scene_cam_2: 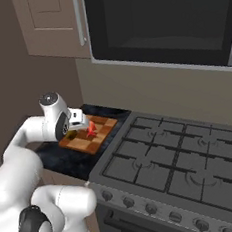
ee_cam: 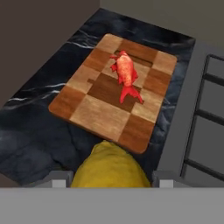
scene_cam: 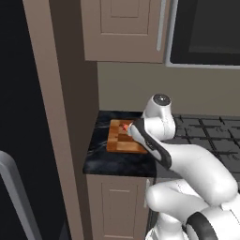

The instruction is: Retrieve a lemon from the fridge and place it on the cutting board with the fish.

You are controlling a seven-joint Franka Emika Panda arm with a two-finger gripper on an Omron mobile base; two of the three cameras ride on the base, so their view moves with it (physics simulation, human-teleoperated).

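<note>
My gripper (ee_cam: 111, 179) is shut on the lemon (ee_cam: 109, 168), a yellow ball that bulges up between the two fingertips (ee_cam: 59, 178) in the hand view. Just beyond it lies the checkered wooden cutting board (ee_cam: 100, 118) on the dark marble counter, with the red fish (ee_cam: 126, 74) on its far half. The lemon hangs above the counter at the board's near edge. From the left base view the hand (scene_cam: 139, 133) hovers over the board (scene_cam: 121, 140) beside the fish (scene_cam: 124, 127). The right base view shows the gripper (scene_cam_2: 83, 122) next to the fish (scene_cam_2: 92, 130). The black fridge (scene_cam: 18, 117) fills the far left.
A gas stove (scene_cam_2: 177, 157) with dark grates adjoins the counter (scene_cam: 108, 161) on the right. A black microwave (scene_cam_2: 159, 18) and a beige upper cabinet (scene_cam: 124, 28) hang overhead. A tall beige panel (scene_cam: 65, 117) separates the fridge from the counter.
</note>
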